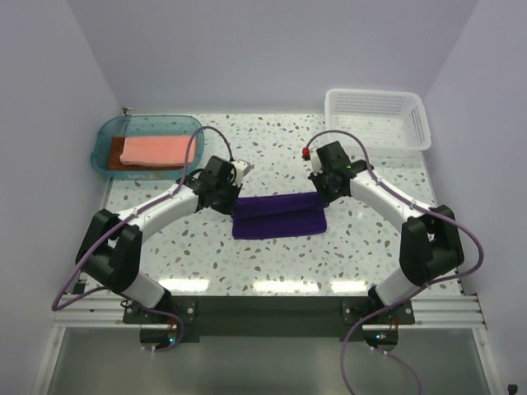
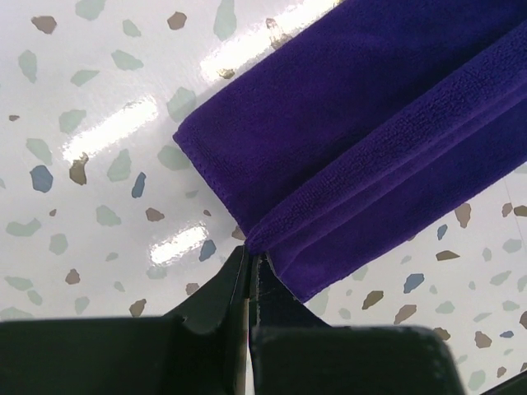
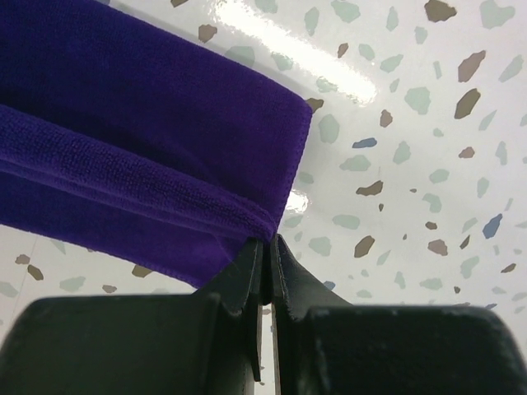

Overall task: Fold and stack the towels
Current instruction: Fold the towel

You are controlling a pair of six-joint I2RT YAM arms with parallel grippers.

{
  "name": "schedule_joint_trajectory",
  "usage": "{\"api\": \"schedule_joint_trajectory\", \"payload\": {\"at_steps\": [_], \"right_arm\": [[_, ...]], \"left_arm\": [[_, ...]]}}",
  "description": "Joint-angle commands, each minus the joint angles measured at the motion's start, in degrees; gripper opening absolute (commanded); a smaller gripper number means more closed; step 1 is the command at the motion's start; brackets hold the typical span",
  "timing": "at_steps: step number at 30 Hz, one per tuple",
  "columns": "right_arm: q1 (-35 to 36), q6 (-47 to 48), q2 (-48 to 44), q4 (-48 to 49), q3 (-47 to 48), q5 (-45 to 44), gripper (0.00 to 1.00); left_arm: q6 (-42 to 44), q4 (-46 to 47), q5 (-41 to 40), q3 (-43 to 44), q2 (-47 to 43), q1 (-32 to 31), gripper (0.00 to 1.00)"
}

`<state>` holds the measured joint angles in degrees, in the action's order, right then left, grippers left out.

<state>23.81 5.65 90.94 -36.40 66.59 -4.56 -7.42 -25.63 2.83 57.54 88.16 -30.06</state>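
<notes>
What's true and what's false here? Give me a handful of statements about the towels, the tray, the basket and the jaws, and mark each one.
1. The purple towel lies on the table between the two arms. True.
2. The left jaws are wide open above it. False: they are shut on the purple towel's edge.
3. The pink towel lies in the teal tray. True.
4. The white basket holds a towel. False: no towel shows in it.
5. The right jaws pinch the purple towel. True.

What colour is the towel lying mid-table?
Deep purple; the towel shows best in the left wrist view.
</notes>
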Motion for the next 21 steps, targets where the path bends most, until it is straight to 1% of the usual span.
{"api": "schedule_joint_trajectory", "payload": {"at_steps": [1, 5, 9, 16, 21], "right_arm": [[-0.3, -1.3, -2.1, 1.3, -2.5, -2.6, 0.00], [-0.3, -3.4, -0.6, 3.6, -5.3, -0.4, 0.00], [-0.3, -4.0, 0.5, 5.0, -6.8, -0.8, 0.00], [-0.3, -3.4, 0.5, 5.4, -7.3, -0.5, 0.00], [-0.3, -4.2, 0.7, 4.9, -7.0, 1.9, 0.00]], "left_arm": [[-1.1, -3.1, -0.6, -1.6, -0.5, 0.4, 0.00], [-1.5, -2.0, 1.3, -3.0, 1.4, 0.1, 0.00], [-1.3, -2.1, -0.7, -3.0, 3.7, -0.1, 0.00], [-1.2, -1.6, -1.3, -3.7, 3.2, -0.2, 0.00], [-1.3, -1.3, -0.5, -4.0, 3.4, -0.4, 0.00]]}}
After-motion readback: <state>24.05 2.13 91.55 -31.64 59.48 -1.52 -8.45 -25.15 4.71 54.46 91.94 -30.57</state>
